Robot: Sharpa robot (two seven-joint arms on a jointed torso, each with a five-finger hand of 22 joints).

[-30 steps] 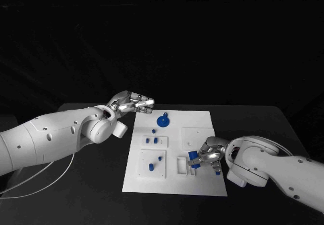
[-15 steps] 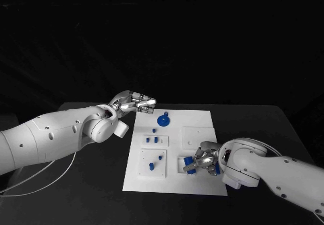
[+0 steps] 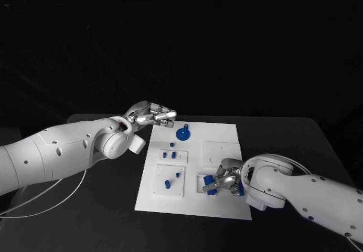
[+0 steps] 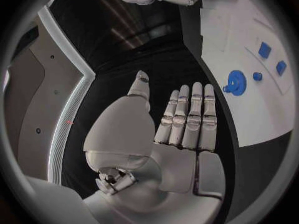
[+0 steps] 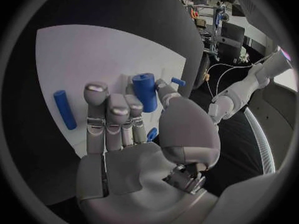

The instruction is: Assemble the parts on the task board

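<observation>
Parts on the task board [image 3: 227, 134] are what I'm watching; the white board sits mid-table on the black table [image 3: 287, 136], with bare dark surface on both its long sides and beyond its far edge; my right hand [image 3: 224, 180] is down over the board's near right area, close to the near edge, and I see it pinching a blue cylinder [image 5: 144, 91] between thumb and fingers, the other fingers curled; from the head camera that piece is mostly visible at the fingers beside a small raised white block [image 3: 203, 184]; the right wrist camera gives me the cylinder upright in the grip, plus a long blue peg [image 5: 64, 109] lying flat on the board, apart from the fingers; my left hand [image 3: 153, 116] hovers off the board's far left corner, over the dark table; the left wrist camera shows its fingers [image 4: 187, 115] straight and side by side, thumb apart, holding nothing; that same view picks up a round blue knob [image 4: 236, 82] near the board's edge and two small blue squares [image 4: 264, 50] further in; head camera puts the knob [image 3: 182, 135] at the far middle of the board, close to my left hand's fingertips.
</observation>
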